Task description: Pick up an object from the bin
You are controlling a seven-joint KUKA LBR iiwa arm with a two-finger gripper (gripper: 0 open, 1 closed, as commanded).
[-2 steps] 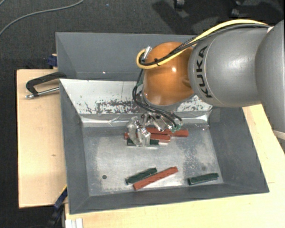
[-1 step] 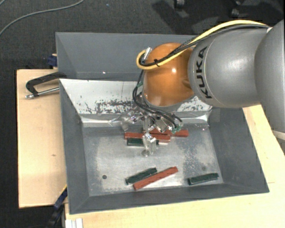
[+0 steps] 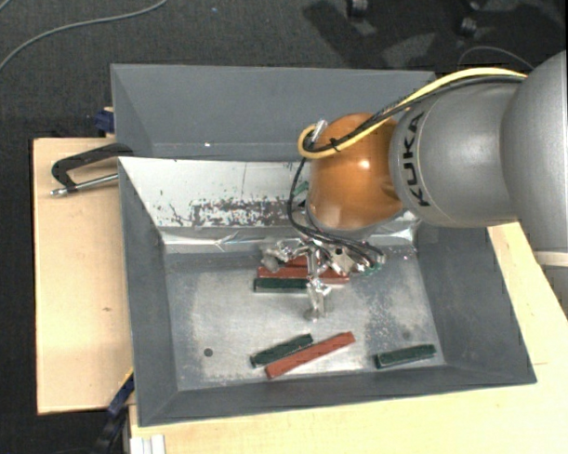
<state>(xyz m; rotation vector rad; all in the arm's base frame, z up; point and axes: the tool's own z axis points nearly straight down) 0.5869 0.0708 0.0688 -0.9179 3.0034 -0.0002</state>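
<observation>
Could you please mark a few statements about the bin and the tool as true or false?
1. The tool is over the middle of the bin, by the back green stick. True.
2. A front red stick and a front green stick lie side by side. True.
3. The lone green stick lies front left. False: it lies front right.
4. The front sticks stand upright. False: they lie flat.

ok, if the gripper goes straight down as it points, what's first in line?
Probably the right end of the dark green bar lying beside a red bar at the back of the bin floor, or the bare floor just past it; depth is unclear.
</observation>
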